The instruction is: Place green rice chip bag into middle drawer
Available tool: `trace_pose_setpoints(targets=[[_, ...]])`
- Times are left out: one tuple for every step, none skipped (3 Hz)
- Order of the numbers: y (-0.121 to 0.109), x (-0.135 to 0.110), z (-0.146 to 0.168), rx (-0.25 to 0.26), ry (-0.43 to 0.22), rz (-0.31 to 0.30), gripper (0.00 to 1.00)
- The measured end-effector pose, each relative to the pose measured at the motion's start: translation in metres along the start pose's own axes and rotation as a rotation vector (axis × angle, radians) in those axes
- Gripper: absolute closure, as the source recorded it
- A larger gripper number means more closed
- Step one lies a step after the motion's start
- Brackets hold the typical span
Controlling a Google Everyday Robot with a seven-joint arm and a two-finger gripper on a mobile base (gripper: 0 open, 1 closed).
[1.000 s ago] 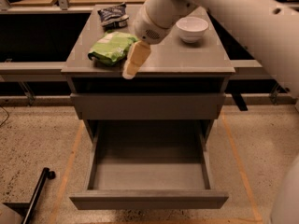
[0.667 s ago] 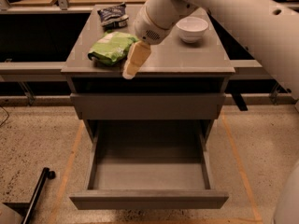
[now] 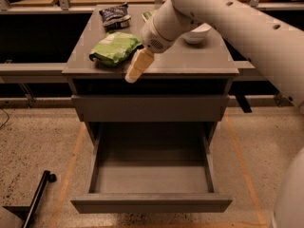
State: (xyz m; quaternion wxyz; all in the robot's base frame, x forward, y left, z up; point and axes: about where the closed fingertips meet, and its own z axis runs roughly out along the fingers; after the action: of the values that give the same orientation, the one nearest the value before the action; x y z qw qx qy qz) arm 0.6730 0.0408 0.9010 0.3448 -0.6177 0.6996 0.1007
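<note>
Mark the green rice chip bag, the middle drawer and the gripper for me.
green rice chip bag (image 3: 114, 47): camera view, middle of the bag's top face.
middle drawer (image 3: 151, 178): camera view, bare tray floor of the open drawer.
gripper (image 3: 132, 74): camera view, its tip, above the cabinet top's (image 3: 199, 63) front edge.

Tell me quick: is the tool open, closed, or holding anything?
Tool: open or closed cannot be told; it hangs at the grey cabinet top's front edge, beside the puffy lime-green rice chip bag lying there.
</note>
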Motion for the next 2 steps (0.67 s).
trace_pose_setpoints(targets=[[-0.030, 0.002, 0.030, 0.046, -0.070, 0.043, 0.00], [-0.052, 0.000, 0.054, 0.068, -0.127, 0.074, 0.00]])
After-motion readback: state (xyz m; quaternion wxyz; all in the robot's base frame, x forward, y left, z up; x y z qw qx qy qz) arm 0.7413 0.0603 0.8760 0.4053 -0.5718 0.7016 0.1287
